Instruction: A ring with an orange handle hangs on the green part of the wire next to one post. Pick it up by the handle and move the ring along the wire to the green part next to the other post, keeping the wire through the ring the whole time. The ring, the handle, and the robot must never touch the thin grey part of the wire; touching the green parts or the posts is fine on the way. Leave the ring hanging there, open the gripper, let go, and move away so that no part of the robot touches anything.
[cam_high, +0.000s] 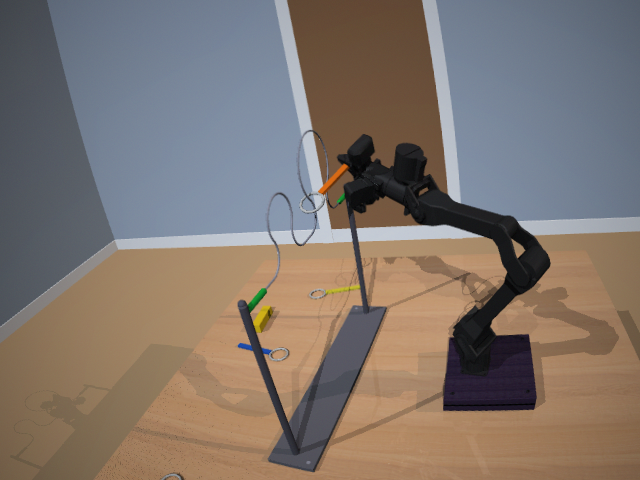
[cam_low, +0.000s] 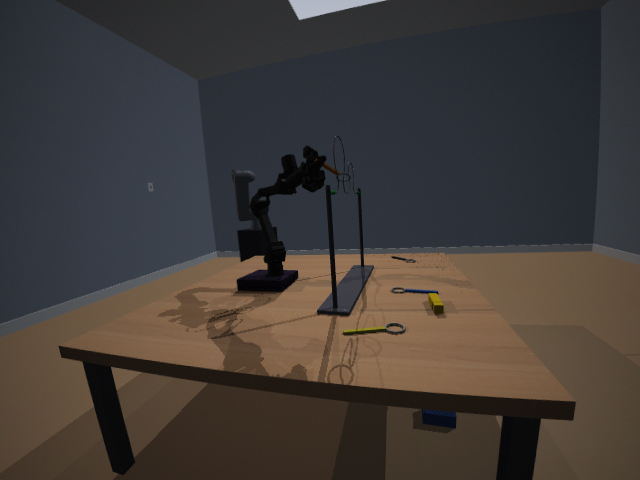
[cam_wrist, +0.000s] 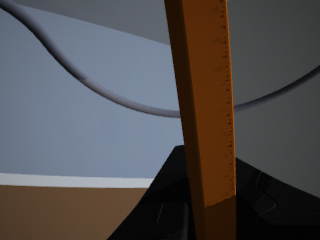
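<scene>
— Right, what have you got on the claw?

— From my seat the gripper (cam_high: 347, 174) is clenched on the orange handle (cam_high: 333, 178). On the wrist view the handle (cam_wrist: 203, 107) runs up the middle of the picture, its lower end down between the dark fingers.

— And the ring?

— On the top view I see the ring (cam_high: 312, 202) out at the far end of the handle, up in the air, left of the post (cam_high: 358, 258) nearer the arm and level with its top. The thin grey wire (cam_high: 312, 170) loops through that spot; I cannot tell whether ring and wire touch, they overlap on my screen. A short green part (cam_high: 340, 198) sits just beside the gripper at that post's top.

— The other end?

— The other green part (cam_high: 256, 298) is well apart, at the top of the near post (cam_high: 268, 377).

— Anything else on the table?

— A yellow-handled ring (cam_high: 333, 291), a blue-handled ring (cam_high: 266, 351) and a yellow block (cam_high: 262, 318) lie on the table (cam_high: 465, 444), left of the base plate (cam_high: 330, 387).
</scene>
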